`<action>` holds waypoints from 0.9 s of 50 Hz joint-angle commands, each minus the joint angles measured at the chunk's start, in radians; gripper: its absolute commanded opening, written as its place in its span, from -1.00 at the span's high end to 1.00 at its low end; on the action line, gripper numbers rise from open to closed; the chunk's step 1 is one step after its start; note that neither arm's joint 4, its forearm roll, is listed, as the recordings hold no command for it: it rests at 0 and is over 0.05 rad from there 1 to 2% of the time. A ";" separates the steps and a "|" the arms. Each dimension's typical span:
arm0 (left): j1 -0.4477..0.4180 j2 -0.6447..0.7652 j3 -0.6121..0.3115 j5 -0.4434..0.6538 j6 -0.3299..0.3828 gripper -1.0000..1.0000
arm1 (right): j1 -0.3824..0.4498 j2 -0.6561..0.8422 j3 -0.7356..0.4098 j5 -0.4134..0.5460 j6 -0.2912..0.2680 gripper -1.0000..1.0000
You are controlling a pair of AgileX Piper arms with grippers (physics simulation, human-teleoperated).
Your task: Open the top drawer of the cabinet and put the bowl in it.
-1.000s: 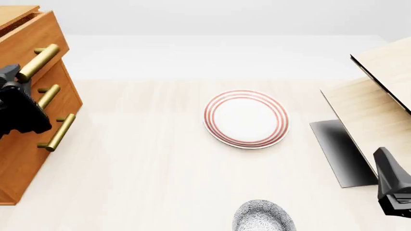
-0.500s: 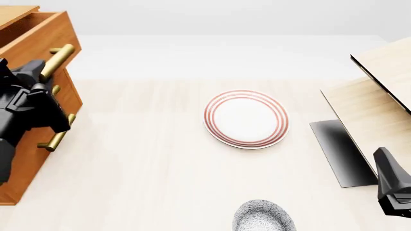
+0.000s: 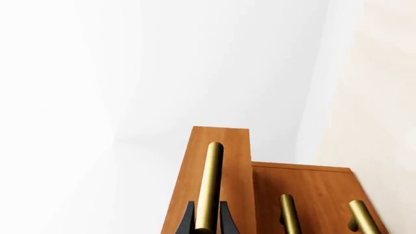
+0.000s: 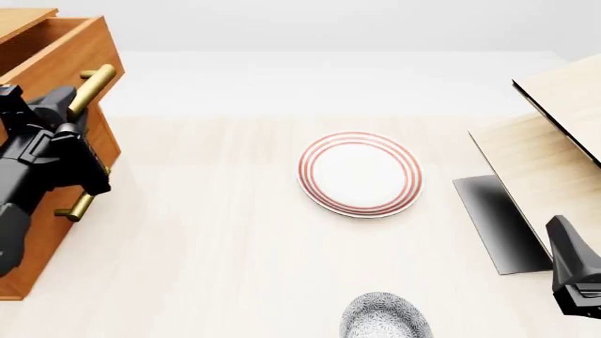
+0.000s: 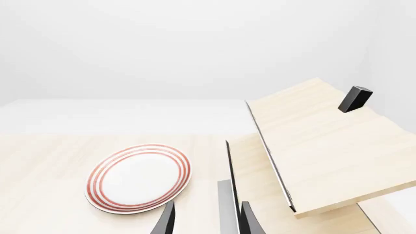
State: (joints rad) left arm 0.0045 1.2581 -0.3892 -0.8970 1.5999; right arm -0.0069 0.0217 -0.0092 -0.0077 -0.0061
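While the left hand (image 3: 206, 225) pinches the brass handle (image 4: 90, 86) of the top drawer (image 4: 64, 53) — a dark finger (image 3: 188, 222) pressed on either side of the bar in the left wrist view — that drawer stands pulled out from the cabinet (image 4: 42, 232) at about 10 o'clock on the tabletop (image 4: 216, 246). Two lower handles show beside the gripped one in the wrist view, on drawer fronts set further back.

The bowl (image 4: 386, 317) sits at 6 o'clock, at the near edge of the front view and partly cut off by it. It is well apart from the left hand, across the tabletop, and much nearer the right hand (image 5: 203, 220), which lies off at about 4 o'clock, not touching it. That hand's fingers (image 5: 165, 222) are parted and hold nothing — the wrist view looks between them.

A plate (image 4: 359, 173) with red rings rests near the middle, beyond the bowl toward 12 o'clock. A pale wood structure (image 4: 549, 134) rises at 3 o'clock.
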 commanded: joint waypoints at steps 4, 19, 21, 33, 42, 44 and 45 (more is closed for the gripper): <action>-0.051 -0.075 0.053 0.033 0.014 1.00 | 0.001 -0.001 0.001 0.000 0.001 -1.00; -0.077 -0.179 0.108 0.091 0.000 1.00 | 0.001 -0.001 0.001 0.000 0.001 -1.00; -0.079 -0.187 0.109 0.097 -0.001 1.00 | 0.001 -0.001 0.001 0.000 0.001 -1.00; -0.102 -0.263 0.106 0.154 -0.008 1.00 | 0.001 -0.001 0.001 0.000 0.001 -1.00; -0.128 -0.307 0.126 0.163 0.001 -1.00 | 0.001 -0.001 0.001 0.000 0.001 -1.00; -0.137 -0.318 0.127 0.168 0.007 -1.00 | 0.001 -0.002 0.001 0.000 0.002 -1.00; -0.140 -0.323 0.126 0.173 0.007 -1.00 | 0.001 -0.002 0.001 0.000 0.001 -1.00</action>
State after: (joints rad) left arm -0.1051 1.0043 -0.2834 -0.7455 1.5964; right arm -0.0068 0.0216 -0.0092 -0.0076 -0.0062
